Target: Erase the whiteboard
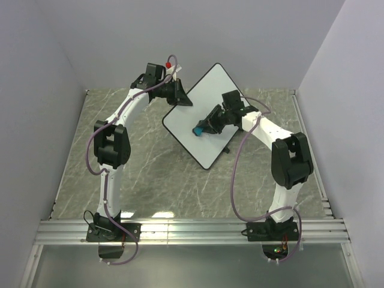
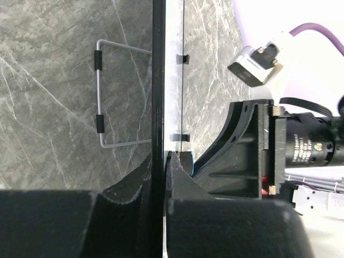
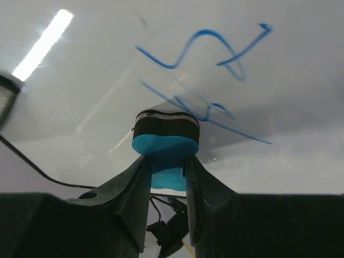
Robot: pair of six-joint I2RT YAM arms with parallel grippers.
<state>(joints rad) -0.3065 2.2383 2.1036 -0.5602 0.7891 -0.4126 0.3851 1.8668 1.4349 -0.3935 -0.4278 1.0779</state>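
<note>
1. The whiteboard (image 1: 210, 96) stands tilted on the marble table (image 1: 156, 174), in the far middle part, between my two arms. In the top view it looks like a diamond, with one corner toward the back wall.
2. My left gripper (image 1: 183, 99) is clenched on the upper left edge of the board. In the left wrist view one finger (image 2: 131, 180) lies on each side of the thin black rim, so the board is pinched between them.
3. My right gripper (image 1: 203, 128) is grasping the blue eraser (image 1: 197, 130). The dark felt side of the eraser presses on the white surface, just under the blue scribbles (image 3: 204, 33).
4. I judge that the board is light and stiff, and its face is smooth and slippery. It rests only on a thin wire stand (image 2: 98, 60), so I think a push from the eraser can make it slide or fall over.
5. For this reason the rim is the good place to hold it: the fingers close across the thin edge and do not touch the writing area.
6. The scribbles are not yet wiped, so I judge the erasing is at its beginning. The next stroke needs steady pressure upward, over the blue lines.
</note>
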